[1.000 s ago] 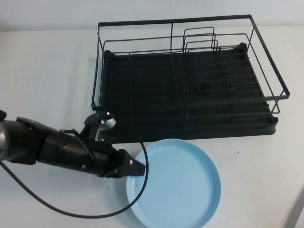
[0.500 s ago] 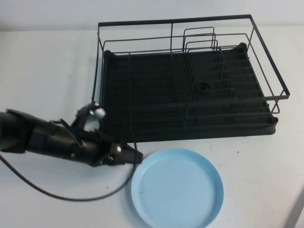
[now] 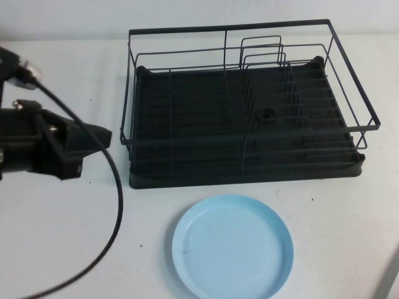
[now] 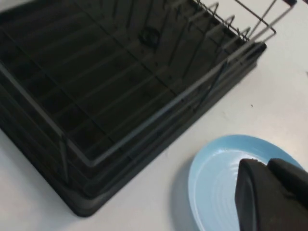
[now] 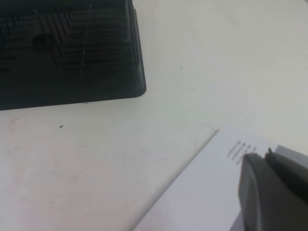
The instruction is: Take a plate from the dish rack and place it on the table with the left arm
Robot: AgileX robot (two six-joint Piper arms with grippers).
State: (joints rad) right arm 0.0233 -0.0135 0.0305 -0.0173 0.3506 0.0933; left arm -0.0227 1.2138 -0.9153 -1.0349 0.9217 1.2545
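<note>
The light blue plate (image 3: pixel 232 245) lies flat on the white table (image 3: pixel 56 249), just in front of the black dish rack (image 3: pixel 199 112). The rack holds no plate. My left gripper (image 3: pixel 105 134) is shut and empty, raised at the table's left side, well clear of the plate and level with the rack's left end. In the left wrist view the shut gripper (image 4: pixel 265 164) hangs over the plate (image 4: pixel 214 175), with the rack (image 4: pixel 96 82) beyond. My right gripper (image 5: pixel 263 155) shows only in the right wrist view, shut and empty.
The left arm's black cable (image 3: pixel 117 205) loops down over the table left of the plate. A white printed sheet (image 5: pixel 202 192) lies under the right gripper. The rack's corner (image 5: pixel 67 57) shows in the right wrist view.
The left gripper has drawn back from the plate's left rim, rising and moving left and away. The plate stays flat on the table.
</note>
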